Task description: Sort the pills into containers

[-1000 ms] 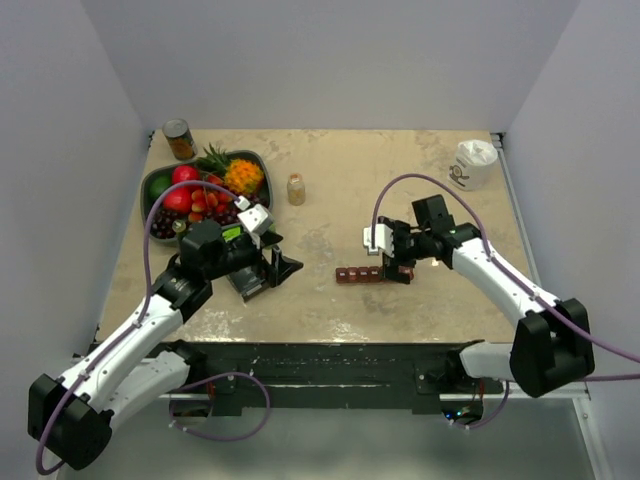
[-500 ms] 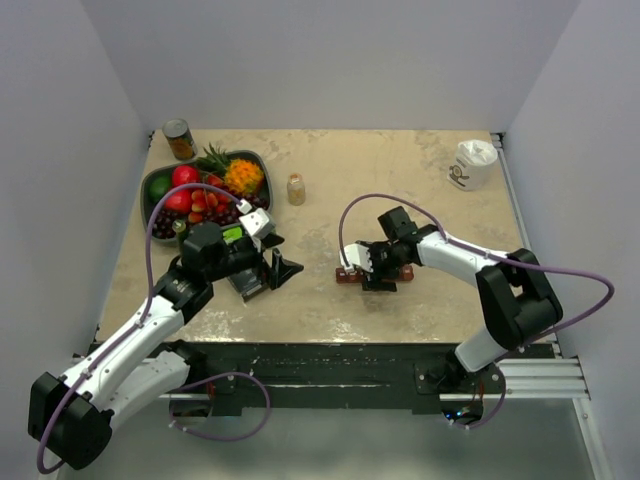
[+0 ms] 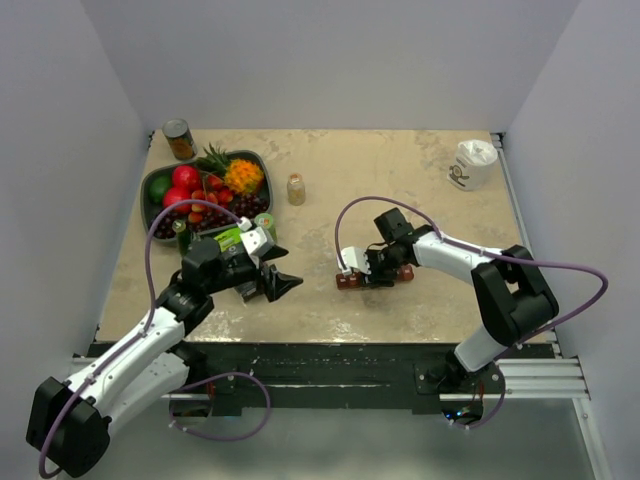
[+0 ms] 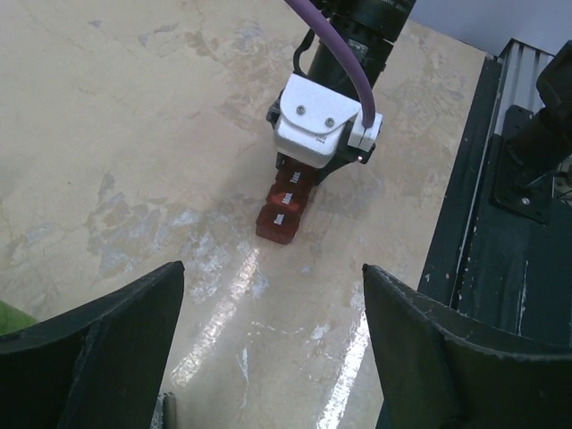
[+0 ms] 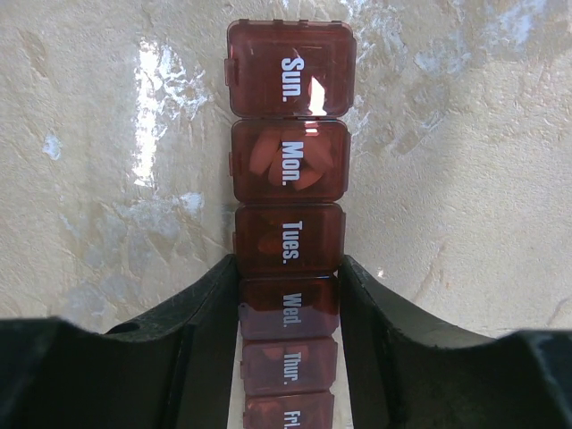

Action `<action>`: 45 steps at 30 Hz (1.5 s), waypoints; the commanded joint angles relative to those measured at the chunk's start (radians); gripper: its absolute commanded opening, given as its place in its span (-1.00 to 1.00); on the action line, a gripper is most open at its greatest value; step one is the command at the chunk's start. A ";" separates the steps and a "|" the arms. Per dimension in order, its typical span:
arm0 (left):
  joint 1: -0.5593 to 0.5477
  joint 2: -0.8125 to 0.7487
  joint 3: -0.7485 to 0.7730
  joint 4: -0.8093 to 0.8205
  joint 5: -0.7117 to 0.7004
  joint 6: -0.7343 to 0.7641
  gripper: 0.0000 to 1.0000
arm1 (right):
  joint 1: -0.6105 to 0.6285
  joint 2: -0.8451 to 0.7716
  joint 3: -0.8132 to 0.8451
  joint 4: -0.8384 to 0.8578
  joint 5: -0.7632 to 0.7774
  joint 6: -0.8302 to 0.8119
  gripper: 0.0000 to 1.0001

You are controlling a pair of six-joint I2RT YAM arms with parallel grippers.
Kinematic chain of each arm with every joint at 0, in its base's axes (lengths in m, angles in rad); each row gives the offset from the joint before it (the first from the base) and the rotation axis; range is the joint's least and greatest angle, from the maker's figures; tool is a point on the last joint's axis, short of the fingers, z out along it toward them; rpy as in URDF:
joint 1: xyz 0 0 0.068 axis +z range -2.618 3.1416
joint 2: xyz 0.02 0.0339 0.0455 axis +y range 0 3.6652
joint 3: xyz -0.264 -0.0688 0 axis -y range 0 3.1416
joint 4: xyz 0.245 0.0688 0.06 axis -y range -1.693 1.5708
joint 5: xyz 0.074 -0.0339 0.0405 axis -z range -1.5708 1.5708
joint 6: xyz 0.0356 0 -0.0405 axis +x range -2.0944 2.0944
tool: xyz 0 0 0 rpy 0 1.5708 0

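The containers (image 5: 289, 170) are a dark red strip of day-labelled compartments, all lids shut, lying on the table (image 3: 345, 282). Pills (image 5: 299, 165) show as pale shapes through the Mon. and Tues. lids. My right gripper (image 5: 290, 273) is shut on the strip, its fingers pressed against both sides of the Wed. compartment. In the top view the right gripper (image 3: 375, 272) covers the strip's middle. My left gripper (image 3: 278, 284) is open and holds nothing, left of the strip and pointing at it. In the left wrist view the left gripper (image 4: 273, 357) looks at the strip's Sun. end (image 4: 286, 207).
A grey fruit bowl (image 3: 150, 185) stands at the back left, with a tin can (image 3: 180, 139) behind it. A small amber bottle (image 3: 296, 189) is behind the strip. A white cup (image 3: 472, 163) sits at the back right. The table's front rail (image 4: 500, 223) lies close by.
My right gripper dropped over the strip and shut on it. My left gripper turned toward the strip and shifted slightly forward.
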 commanded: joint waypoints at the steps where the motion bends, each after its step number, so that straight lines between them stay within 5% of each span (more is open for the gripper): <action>1: -0.025 -0.016 -0.047 0.154 0.058 0.055 0.68 | -0.001 0.000 0.019 -0.028 -0.003 -0.015 -0.74; 14: -0.255 0.229 -0.032 0.227 -0.086 0.453 0.66 | 0.002 -0.081 0.020 -0.082 -0.137 -0.009 -0.91; 29: -0.384 0.589 0.050 0.445 -0.219 0.499 0.70 | 0.002 -0.103 0.020 -0.080 -0.192 -0.001 -0.96; 45: -0.425 0.669 0.062 0.508 -0.322 0.465 0.34 | 0.002 -0.114 0.023 -0.071 -0.209 0.014 -0.99</action>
